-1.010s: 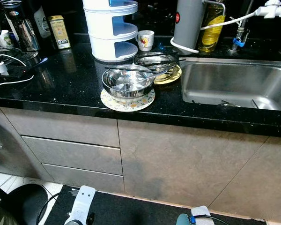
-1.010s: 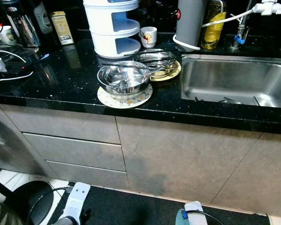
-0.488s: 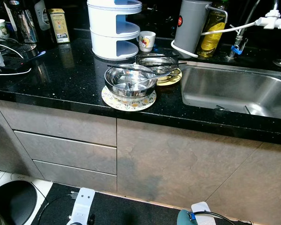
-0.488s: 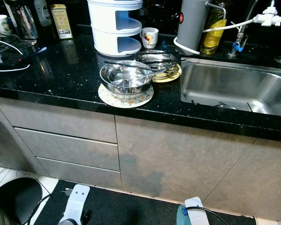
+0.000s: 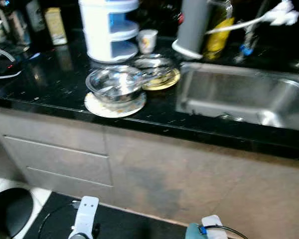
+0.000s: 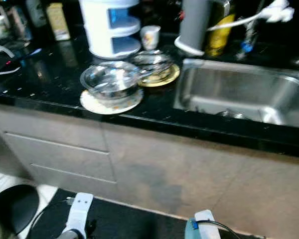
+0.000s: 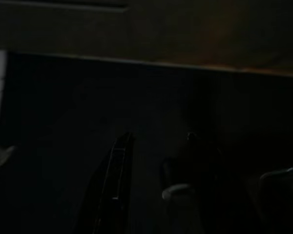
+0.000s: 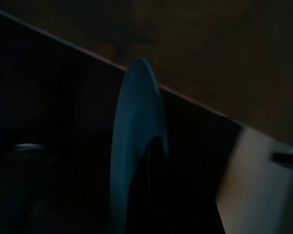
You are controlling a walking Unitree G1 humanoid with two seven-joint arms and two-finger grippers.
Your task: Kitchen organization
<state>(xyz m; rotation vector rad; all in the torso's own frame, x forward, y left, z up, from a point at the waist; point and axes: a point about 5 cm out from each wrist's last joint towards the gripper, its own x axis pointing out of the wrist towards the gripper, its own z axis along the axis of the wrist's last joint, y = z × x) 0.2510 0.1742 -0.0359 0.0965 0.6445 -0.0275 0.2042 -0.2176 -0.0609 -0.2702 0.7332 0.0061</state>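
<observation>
A steel bowl (image 5: 114, 84) with utensils in it sits on a patterned plate (image 5: 114, 105) near the front of the black counter (image 5: 50, 79). Behind it, a second steel bowl (image 5: 154, 65) rests on a yellow plate (image 5: 170, 79). The steel sink (image 5: 244, 97) lies to the right. Both arms hang low in front of the cabinets. In the dark right wrist view, my right gripper (image 8: 149, 146) is shut on a blue plate (image 8: 132, 136), seen edge-on. That blue plate (image 5: 193, 232) also shows at the bottom edge. My left gripper (image 7: 158, 139) hangs idle in shade.
A white tiered container (image 5: 108, 30), a mug (image 5: 147, 40), a grey jug (image 5: 192, 25) and an oil bottle (image 5: 217, 32) stand at the back. Cables and bottles crowd the far left. Grey drawers (image 5: 55, 149) are below. A dark mat (image 5: 134, 224) covers the floor.
The whole picture has shifted and blurred, so the camera has moved. The counter's things sit further left in the view. Nothing on the counter has moved, and both arms still hang.
</observation>
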